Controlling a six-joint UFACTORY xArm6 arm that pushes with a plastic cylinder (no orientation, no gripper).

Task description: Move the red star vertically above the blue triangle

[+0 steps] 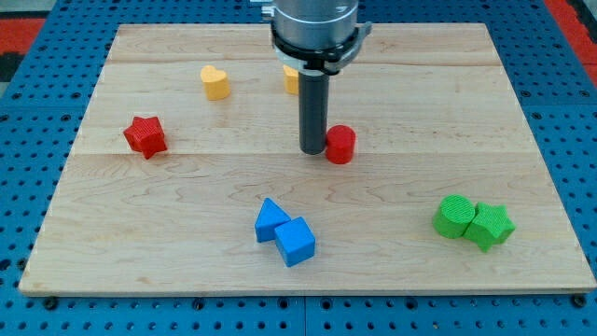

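Note:
The red star (145, 136) lies on the wooden board (187, 280) at the view's left. The blue triangle (270, 219) lies near the view's bottom middle, touching a blue cube (296, 241) at its lower right. My tip (312, 149) rests on the board in the middle, right beside the left side of a red cylinder (340, 144). The tip is far to the right of the red star and above the blue triangle.
A yellow heart (215, 82) lies at the upper left. Another yellow block (291, 79) is partly hidden behind the rod. A green cylinder (454, 217) and a green star (490, 225) touch each other at the lower right.

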